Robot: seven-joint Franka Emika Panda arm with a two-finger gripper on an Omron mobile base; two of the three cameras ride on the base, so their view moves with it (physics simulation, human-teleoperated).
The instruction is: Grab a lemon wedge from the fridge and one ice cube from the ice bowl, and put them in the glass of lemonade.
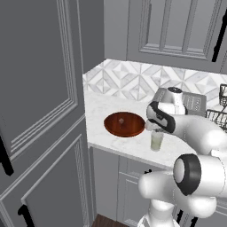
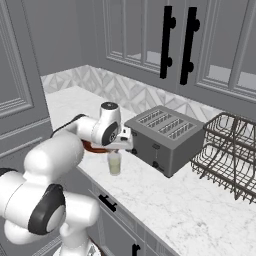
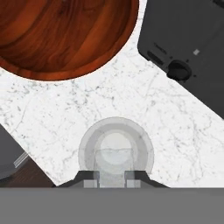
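Glass of lemonade [image 3: 116, 153] near counter edge [image 3: 33, 164]

Counted on the marble counter [image 2: 200, 210] are 1 ice bowl [image 1: 124, 124] holding 1 ice cube [image 1: 121, 120], 1 glass of lemonade [image 1: 156, 141], 1 toaster [image 2: 165, 138] and 1 wire rack [image 2: 227, 152] at 3 o'clock.

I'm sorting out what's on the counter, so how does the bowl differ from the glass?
The bowl is wide, shallow and reddish-brown; the glass is narrow, upright and clear. The bowl holds one tiny pale cube, while the glass holds pale yellowish liquid. The gripper hangs over the glass, not the bowl. Both are round and stand on the marble counter.
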